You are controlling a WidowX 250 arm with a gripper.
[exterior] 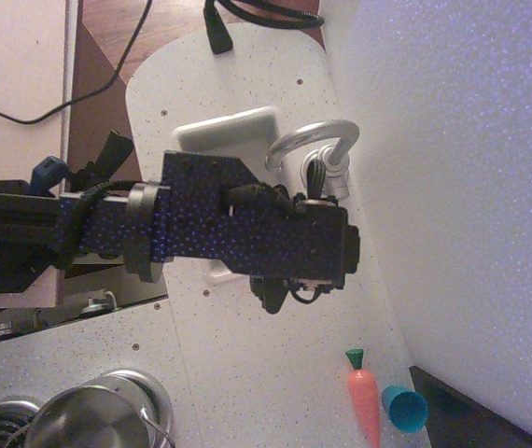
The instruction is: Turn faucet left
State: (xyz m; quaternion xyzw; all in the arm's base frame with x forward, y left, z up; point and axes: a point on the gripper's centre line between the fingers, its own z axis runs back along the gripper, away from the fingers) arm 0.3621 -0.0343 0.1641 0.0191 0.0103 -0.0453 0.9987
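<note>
The faucet [311,138] is a shiny silver gooseneck tube. It arches from its round chrome base [339,173] leftward over the far corner of the small white sink [229,129]. My gripper [316,183] is at the end of the dark arm that covers most of the sink. It sits right by the faucet's base, below the arch. A loop of black cable on the wrist pokes up beside the base. The wrist block hides the jaws, so I cannot tell whether they are open or shut, or whether they touch the faucet.
A white wall [453,187] stands close on the right of the faucet. An orange toy carrot [365,403] and a teal cup [403,408] lie on the counter at bottom right. A steel pot [98,422] sits on the stove at bottom left. Black cables [247,14] lie at the top.
</note>
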